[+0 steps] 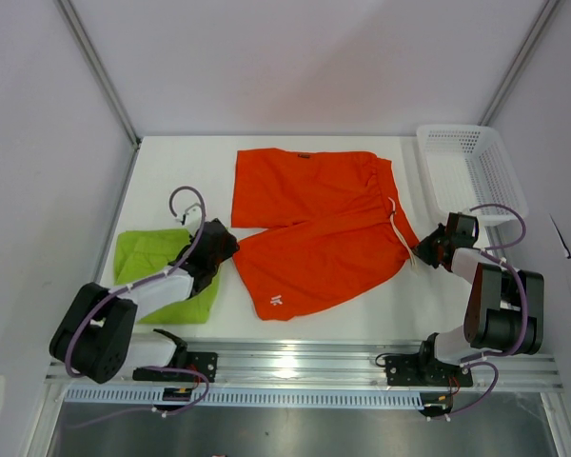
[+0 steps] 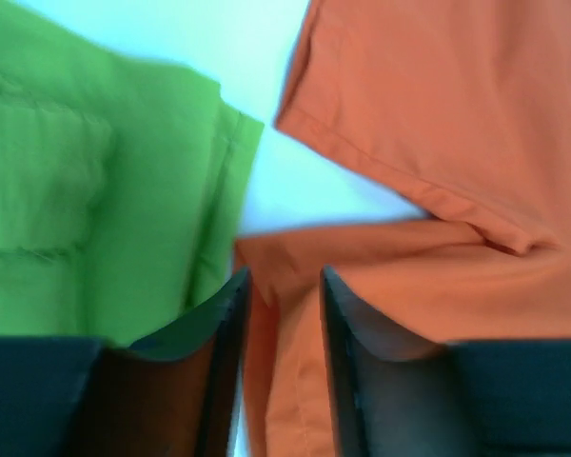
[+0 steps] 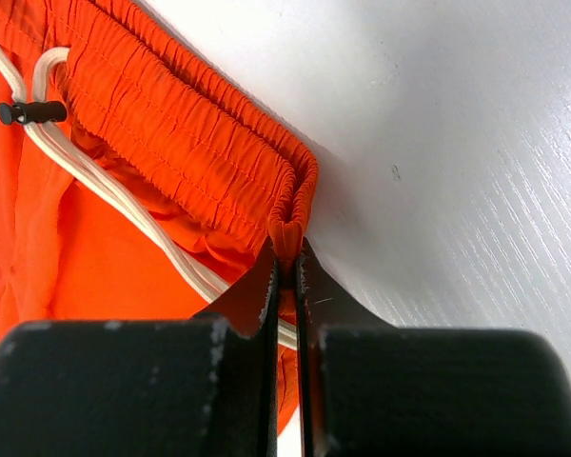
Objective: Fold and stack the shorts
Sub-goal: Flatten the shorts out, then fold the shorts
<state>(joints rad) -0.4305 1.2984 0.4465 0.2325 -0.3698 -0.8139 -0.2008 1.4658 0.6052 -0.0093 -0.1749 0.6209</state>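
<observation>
The right hand (image 3: 287, 267) is closed tightly on the waistband corner of the orange-red shorts (image 1: 309, 233); the left hand (image 2: 284, 290) is held narrowly open over a leg hem corner; these shorts are spread on the tabletop (image 1: 409, 305); the lime green shorts (image 1: 157, 262) are folded just beside, at the left.

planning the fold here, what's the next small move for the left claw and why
Probably close the left claw: it is open astride the hem corner of the orange shorts, while the right claw is shut on the waistband corner.
</observation>
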